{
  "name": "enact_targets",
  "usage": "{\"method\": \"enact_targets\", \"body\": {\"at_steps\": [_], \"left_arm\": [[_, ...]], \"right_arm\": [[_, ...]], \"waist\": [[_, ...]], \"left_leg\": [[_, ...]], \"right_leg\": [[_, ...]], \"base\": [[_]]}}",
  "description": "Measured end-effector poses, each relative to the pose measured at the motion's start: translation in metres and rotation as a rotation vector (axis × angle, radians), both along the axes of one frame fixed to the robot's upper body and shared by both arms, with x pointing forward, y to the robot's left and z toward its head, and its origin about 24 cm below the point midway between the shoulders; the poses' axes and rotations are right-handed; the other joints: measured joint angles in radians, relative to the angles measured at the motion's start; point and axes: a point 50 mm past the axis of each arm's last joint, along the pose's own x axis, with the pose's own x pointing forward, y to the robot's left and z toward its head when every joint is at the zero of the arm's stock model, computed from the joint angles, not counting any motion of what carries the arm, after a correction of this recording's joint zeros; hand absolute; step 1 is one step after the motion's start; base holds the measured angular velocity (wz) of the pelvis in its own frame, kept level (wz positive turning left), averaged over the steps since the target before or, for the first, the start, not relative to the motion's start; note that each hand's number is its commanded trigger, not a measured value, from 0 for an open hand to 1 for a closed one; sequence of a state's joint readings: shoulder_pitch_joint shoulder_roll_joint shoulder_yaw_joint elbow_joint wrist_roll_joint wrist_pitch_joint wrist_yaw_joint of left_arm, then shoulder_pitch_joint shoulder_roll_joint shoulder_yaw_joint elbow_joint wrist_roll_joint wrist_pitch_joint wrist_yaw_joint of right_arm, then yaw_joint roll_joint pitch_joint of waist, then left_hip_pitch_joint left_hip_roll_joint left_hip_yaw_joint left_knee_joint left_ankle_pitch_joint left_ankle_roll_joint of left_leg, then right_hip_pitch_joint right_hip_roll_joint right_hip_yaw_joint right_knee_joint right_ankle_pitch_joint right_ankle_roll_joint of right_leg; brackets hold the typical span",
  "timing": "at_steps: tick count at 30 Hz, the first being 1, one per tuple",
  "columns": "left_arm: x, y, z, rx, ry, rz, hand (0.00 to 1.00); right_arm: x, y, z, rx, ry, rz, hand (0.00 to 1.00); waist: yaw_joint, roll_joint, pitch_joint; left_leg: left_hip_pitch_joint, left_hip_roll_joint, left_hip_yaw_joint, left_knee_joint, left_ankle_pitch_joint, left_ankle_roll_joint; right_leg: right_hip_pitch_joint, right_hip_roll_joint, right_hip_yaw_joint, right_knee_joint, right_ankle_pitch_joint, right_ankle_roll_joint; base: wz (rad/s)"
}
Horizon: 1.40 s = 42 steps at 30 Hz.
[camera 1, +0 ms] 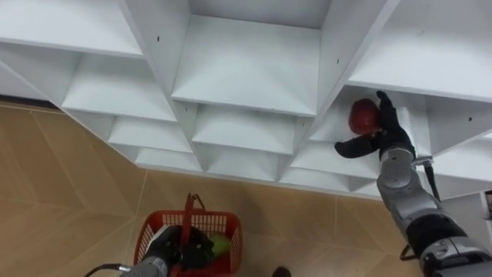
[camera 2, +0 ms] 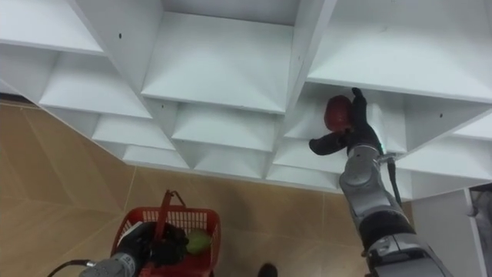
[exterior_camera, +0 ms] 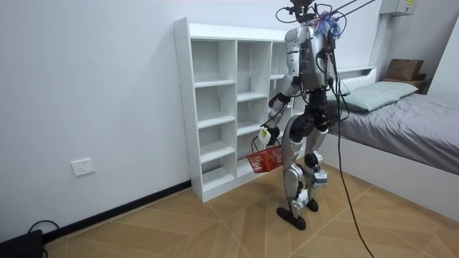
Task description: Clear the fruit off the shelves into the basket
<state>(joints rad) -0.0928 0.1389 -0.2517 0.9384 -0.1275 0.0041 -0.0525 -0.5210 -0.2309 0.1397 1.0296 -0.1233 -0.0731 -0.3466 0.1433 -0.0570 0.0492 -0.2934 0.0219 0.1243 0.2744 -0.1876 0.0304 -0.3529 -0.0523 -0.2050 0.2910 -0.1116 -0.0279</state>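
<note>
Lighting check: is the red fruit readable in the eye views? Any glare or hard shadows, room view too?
Left eye view: the red fruit sits in a shaded compartment of the white closet, dark against it, with the right hand alongside; no glare on the boards. Right eye view: the red basket in the left hand is evenly lit. Room view: soft light, no hard shadows.

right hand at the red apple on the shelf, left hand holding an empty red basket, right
Not empty: the left eye view shows a green fruit in the red basket. The rest holds: right hand at the red apple on the shelf, left hand holding the basket.
</note>
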Motion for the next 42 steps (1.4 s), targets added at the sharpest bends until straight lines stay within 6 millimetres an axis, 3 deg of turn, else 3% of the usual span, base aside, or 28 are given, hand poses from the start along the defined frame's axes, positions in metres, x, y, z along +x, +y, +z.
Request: {"method": "enact_targets", "body": {"at_steps": [42], "left_arm": [[-0.001,-0.006,-0.001,-0.003,0.008,-0.024,1.00]], "right_arm": [[0.010,-0.004,0.011,0.016,-0.030,-0.025,0.00]], "waist": [[0.000,0.000,-0.0008]], "left_leg": [[0.004,0.000,0.005,0.011,0.002,0.002]], "right_leg": [[0.001,-0.004,0.001,0.011,0.000,0.000]], "base": [[0.00]]}}
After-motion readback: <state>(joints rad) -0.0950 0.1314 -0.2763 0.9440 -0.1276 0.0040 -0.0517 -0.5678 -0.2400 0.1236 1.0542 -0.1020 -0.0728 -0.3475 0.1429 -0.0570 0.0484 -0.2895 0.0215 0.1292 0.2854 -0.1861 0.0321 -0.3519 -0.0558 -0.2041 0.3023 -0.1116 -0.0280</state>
